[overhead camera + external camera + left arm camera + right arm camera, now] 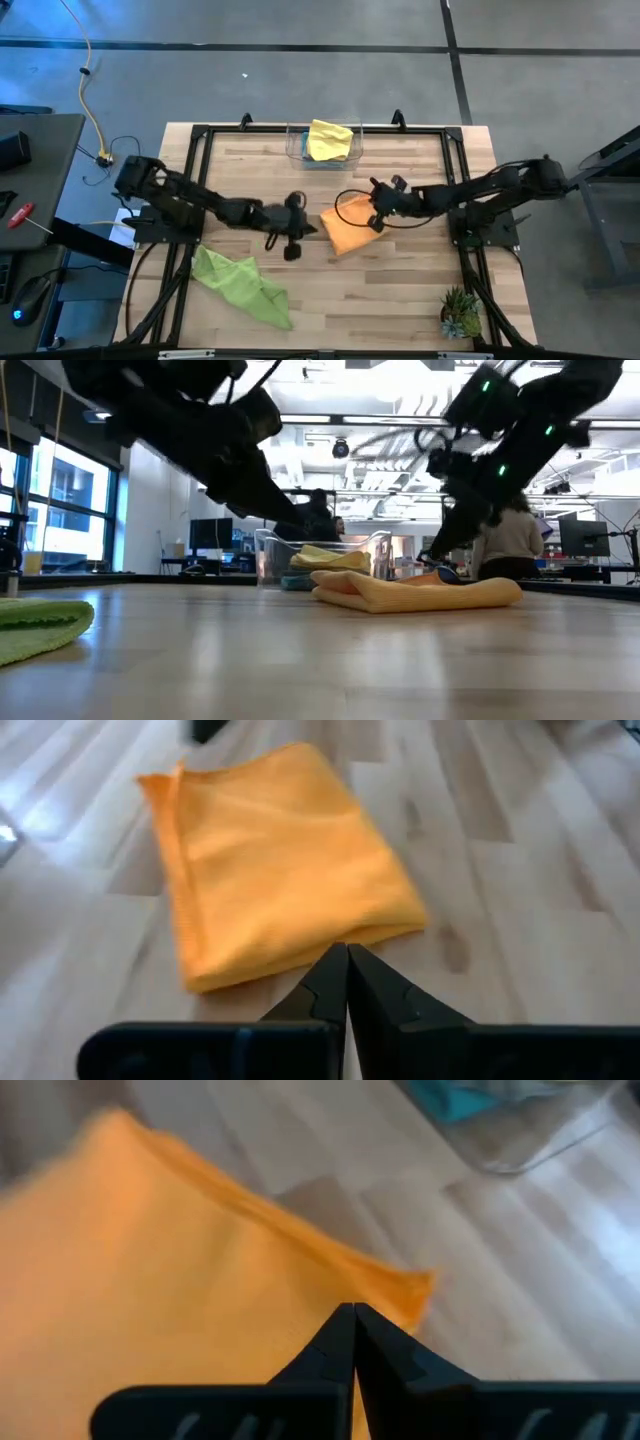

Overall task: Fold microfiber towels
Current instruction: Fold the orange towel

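Soft orange microfiber towel (350, 224) lies folded at table centre. Left gripper (347, 982) pressed together, empty, at its 9 o'clock; right gripper (354, 1342) likewise, over its 3 o'clock edge. Crumpled lime-green microfiber towel (243, 283) at 7 o'clock unfolded; yellow microfiber towel (329, 139) in clear plastic bin (296, 150), 12 o'clock.

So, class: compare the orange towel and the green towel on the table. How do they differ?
The orange towel lies folded flat into a neat rectangle mid-table between the two arms; the green towel lies loose and crumpled near the front left edge, away from both. Both are soft cloths resting on the wooden table.
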You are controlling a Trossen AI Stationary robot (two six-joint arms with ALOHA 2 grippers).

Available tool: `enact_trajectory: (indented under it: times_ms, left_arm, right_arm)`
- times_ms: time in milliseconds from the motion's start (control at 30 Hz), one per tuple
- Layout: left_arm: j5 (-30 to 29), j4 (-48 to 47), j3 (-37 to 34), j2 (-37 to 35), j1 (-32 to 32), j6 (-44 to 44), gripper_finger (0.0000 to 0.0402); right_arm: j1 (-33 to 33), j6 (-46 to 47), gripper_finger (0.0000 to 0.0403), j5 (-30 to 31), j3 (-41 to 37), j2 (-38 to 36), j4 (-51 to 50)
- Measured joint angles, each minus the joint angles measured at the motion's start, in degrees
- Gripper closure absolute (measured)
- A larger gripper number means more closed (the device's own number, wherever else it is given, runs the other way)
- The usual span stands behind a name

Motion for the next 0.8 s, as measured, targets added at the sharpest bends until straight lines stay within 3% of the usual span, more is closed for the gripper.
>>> enact_trajectory:
  times_ms: [233,433,800]
  left_arm:
    - [3.5,-0.1,-0.1,3.5,11.5,2.3,0.0401]
    - [11.4,8.0,0.0,10.6,14.5,7.2,0.0401]
    - [16.2,8.0,2.1,15.3,11.7,8.5,0.0401]
  right_arm:
    - [12.5,10.2,0.0402,-4.8,1.5,-3.4,-4.8]
    - [21.4,18.8,0.0402,-5.9,1.5,0.7,-4.8]
    - [19.0,24.2,0.0402,-2.2,1.6,8.0,-12.3]
